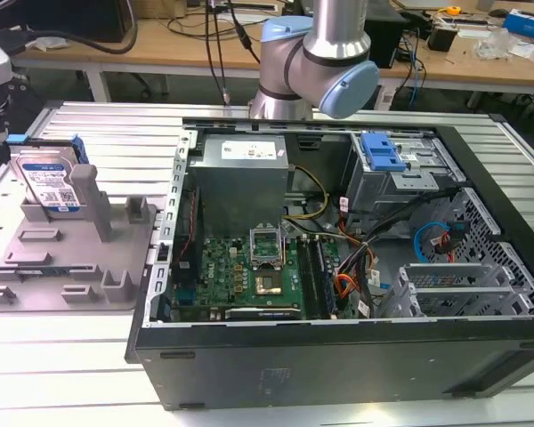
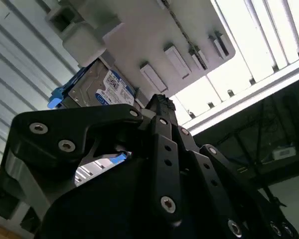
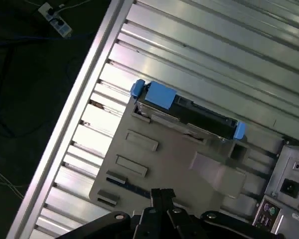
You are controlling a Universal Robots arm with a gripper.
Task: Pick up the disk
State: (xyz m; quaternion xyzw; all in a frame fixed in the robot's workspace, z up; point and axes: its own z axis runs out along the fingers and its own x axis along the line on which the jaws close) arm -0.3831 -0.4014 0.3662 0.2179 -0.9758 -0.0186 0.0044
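Note:
The disk [image 1: 48,182] is a silver hard drive with a white-and-blue label and blue side rails. It stands on edge in the grey fixture plate [image 1: 80,267] at the exterior view's left. In the first wrist view the disk [image 3: 189,113] appears edge-on from above, at the far side of the fixture plate [image 3: 159,154]. My gripper [image 3: 162,193] hangs well above the plate, apart from the disk, its black fingers closed together on nothing. In the second wrist view the gripper [image 2: 158,102] points toward the disk [image 2: 102,88] and the plate [image 2: 154,35].
An open black computer case [image 1: 338,267] lies right of the fixture plate, with a motherboard, cables and a blue drive-bay bracket [image 1: 381,151] inside. My arm's elbow [image 1: 325,53] rises behind the case. Upright grey posts [image 1: 84,196] stand on the plate beside the disk. Ribbed aluminium tabletop [image 3: 204,45] surrounds everything.

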